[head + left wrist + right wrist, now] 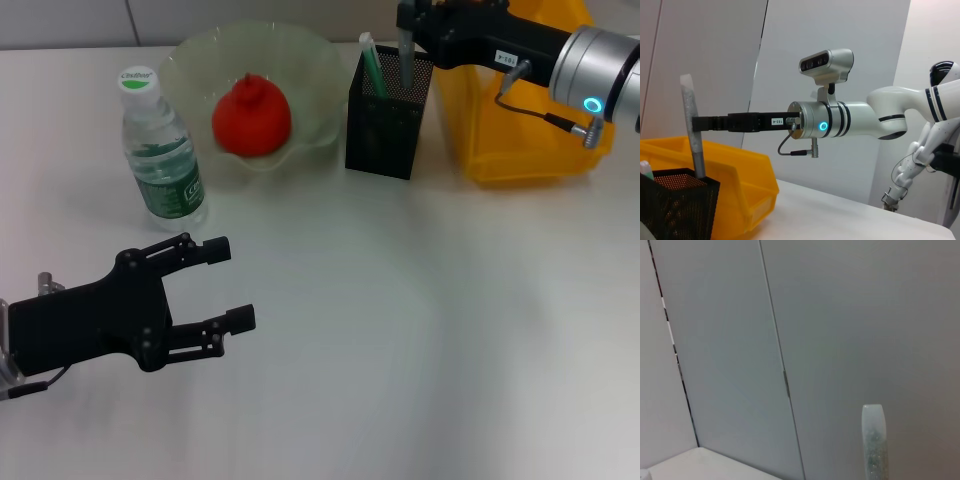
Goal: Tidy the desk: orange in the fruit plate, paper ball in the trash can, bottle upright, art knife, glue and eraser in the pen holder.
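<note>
Grey glue stick (405,52) stands half inside the pen holder (385,125), gripped by the right end effector (409,22); next comes release. Left end effector (232,285) idles open.

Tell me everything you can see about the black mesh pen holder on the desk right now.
The pen holder is a black metal mesh cup, square in section and taller than wide, standing upright on the white desk between the fruit plate and the yellow trash can. A green-and-white stick leans inside it. A grey glittery stick stands in it too, its upper part at the right gripper, which reaches in above the cup. Nothing else visibly touches it.
</note>
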`<action>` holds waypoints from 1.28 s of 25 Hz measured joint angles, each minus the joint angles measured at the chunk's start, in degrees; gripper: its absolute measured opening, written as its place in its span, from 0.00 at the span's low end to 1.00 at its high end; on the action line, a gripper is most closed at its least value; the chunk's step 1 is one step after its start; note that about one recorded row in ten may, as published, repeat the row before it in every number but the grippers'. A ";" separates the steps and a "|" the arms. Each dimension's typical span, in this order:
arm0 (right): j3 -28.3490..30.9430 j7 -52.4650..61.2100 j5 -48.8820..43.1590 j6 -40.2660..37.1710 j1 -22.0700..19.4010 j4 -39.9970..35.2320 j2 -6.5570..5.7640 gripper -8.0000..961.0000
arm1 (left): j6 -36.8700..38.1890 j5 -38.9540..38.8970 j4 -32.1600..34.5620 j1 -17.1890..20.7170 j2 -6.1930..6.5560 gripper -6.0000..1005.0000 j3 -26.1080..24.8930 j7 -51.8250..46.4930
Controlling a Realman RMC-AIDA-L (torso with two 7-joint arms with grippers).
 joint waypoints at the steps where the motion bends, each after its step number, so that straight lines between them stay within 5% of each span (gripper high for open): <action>1: -0.09 -0.10 -0.01 0.18 0.26 0.54 0.00 0.22 | 0.04 0.00 0.00 0.04 0.00 0.84 -0.01 0.01; 8: -0.54 -0.14 -0.23 1.56 0.46 1.27 -0.06 0.26 | 0.15 0.00 0.00 0.02 0.00 0.84 -0.01 0.02; 16: -0.94 0.25 1.24 0.31 0.23 1.39 -0.09 0.43 | 0.17 0.00 0.00 -0.05 0.00 0.84 -0.01 0.02; 21: -0.72 4.74 6.30 -13.36 -3.20 0.28 -1.09 0.58 | 0.42 0.00 0.00 -0.08 -0.03 0.84 -0.01 -0.17; 23: -2.12 8.05 4.87 -28.59 -6.60 -1.10 -3.06 0.66 | 0.43 0.00 0.00 -0.07 -0.12 0.84 -0.01 -0.17; 28: -4.01 6.69 -4.70 -37.84 -8.42 -1.32 -4.60 0.80 | 0.43 0.00 -0.03 -0.22 -0.17 0.84 0.14 -0.19; 32: -4.06 3.73 -12.20 -40.06 -9.62 -1.33 -4.31 0.84 | -0.29 0.00 -0.37 -0.86 -0.25 0.84 1.53 -0.32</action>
